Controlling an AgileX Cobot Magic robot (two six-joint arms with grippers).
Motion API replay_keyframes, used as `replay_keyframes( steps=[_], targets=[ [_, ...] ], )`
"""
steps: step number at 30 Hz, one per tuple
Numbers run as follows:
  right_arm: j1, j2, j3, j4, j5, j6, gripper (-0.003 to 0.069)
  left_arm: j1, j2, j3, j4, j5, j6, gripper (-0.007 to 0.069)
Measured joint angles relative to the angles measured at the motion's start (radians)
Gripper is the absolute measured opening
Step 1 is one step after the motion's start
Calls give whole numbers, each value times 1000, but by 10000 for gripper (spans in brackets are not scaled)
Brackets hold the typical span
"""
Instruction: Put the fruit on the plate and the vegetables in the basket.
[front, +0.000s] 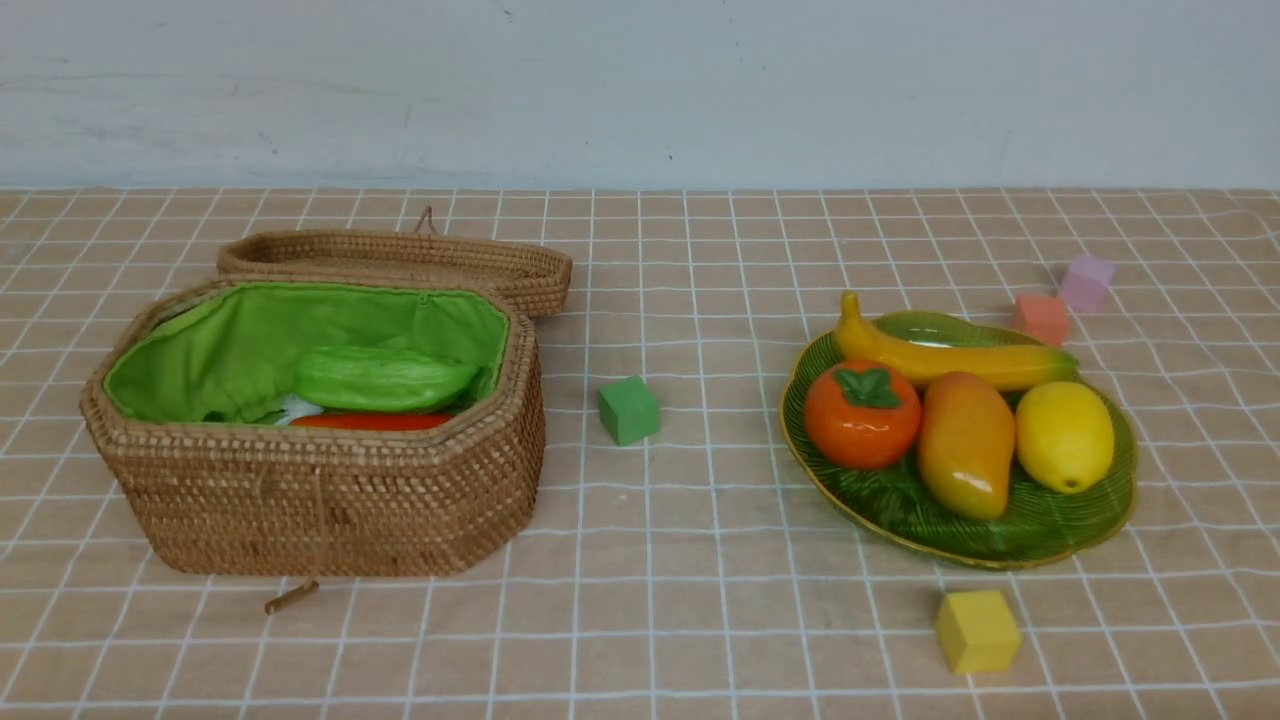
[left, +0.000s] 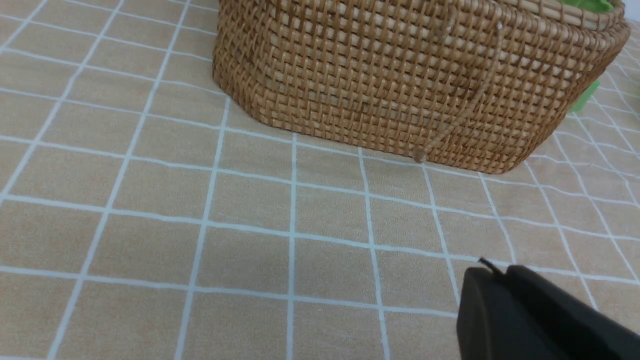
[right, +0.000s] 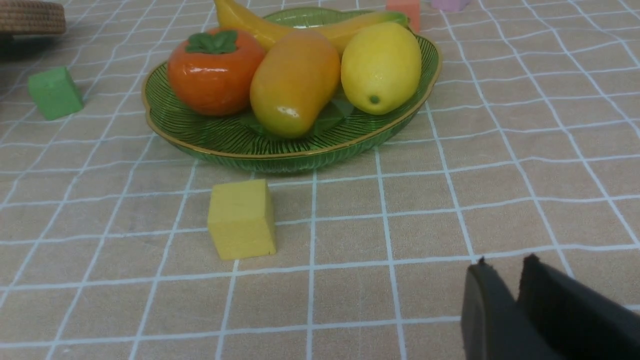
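Note:
The wicker basket (front: 320, 500) stands open at the left, its lid (front: 400, 255) folded back. Inside lie the light-green gourd (front: 385, 378) and the orange carrot (front: 370, 421); the eggplant is hidden. The green glass plate (front: 1040, 525) at the right holds the banana (front: 950, 358), persimmon (front: 862, 420), mango (front: 966, 443) and lemon (front: 1064, 436). Neither gripper shows in the front view. My left gripper (left: 495, 272) is shut and empty over the cloth in front of the basket wall (left: 400, 80). My right gripper (right: 505, 265) is partly open and empty, on the near side of the plate (right: 225, 135).
A green cube (front: 629, 409) sits between basket and plate. A yellow cube (front: 977, 630) lies just in front of the plate, also in the right wrist view (right: 242, 219). An orange-pink cube (front: 1041, 319) and a lilac cube (front: 1086, 283) sit behind the plate.

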Motion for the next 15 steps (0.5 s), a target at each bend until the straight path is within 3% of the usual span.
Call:
replay_keyframes(
  steps=[15],
  targets=[
    [0,0,0,0,0,0,136,0,0,0,0,0,0,41]
  ],
)
